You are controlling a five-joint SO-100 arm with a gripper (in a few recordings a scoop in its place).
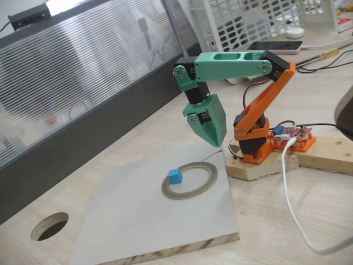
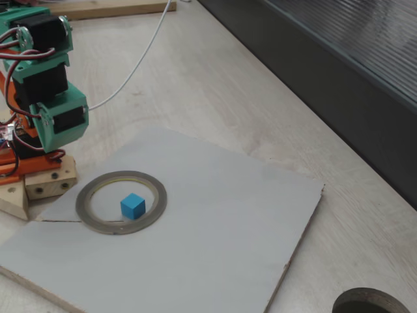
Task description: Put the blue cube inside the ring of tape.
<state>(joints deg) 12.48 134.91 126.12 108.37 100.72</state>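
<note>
In a fixed view from the front: blue cube point(image 1: 175, 176) sitting on the white board point(image 1: 132, 221), at the left inner edge of the ring of tape point(image 1: 190, 180), seeming to overlap the band slightly from this angle. Looks light, rigid, matte, not slippery or fragile; tiny beside the gripper point(image 1: 217, 142), so best pinched across two opposite flat faces, low and square, should any nudge toward the centre be needed. Ring thin and flat, likely to slide if bumped. Green arm point(image 1: 231, 63) folded at the elbow, upper link roughly level, wrist bent downward, gripper hanging point-down above the far right rim of the ring, clear of both ring and cube. Fingers drawn together to a narrow point, carrying nothing. Orange base point(image 1: 255, 138) on a wooden block point(image 1: 276, 163), red circuit board point(image 1: 295, 134) beside it, white cable point(image 1: 289, 193) trailing forward. Round dark hole point(image 1: 49, 226) in the table at lower left.

In a fixed view from the opposite side: cube point(image 2: 132, 206) plainly inside the ring point(image 2: 121, 202), resting on bare board point(image 2: 215, 222) near the middle, apart from the yellowish inner rim. Placement judged complete. Gripper body at upper left, fingertips not made out here. Hole point(image 2: 365, 303) at lower right.
</note>
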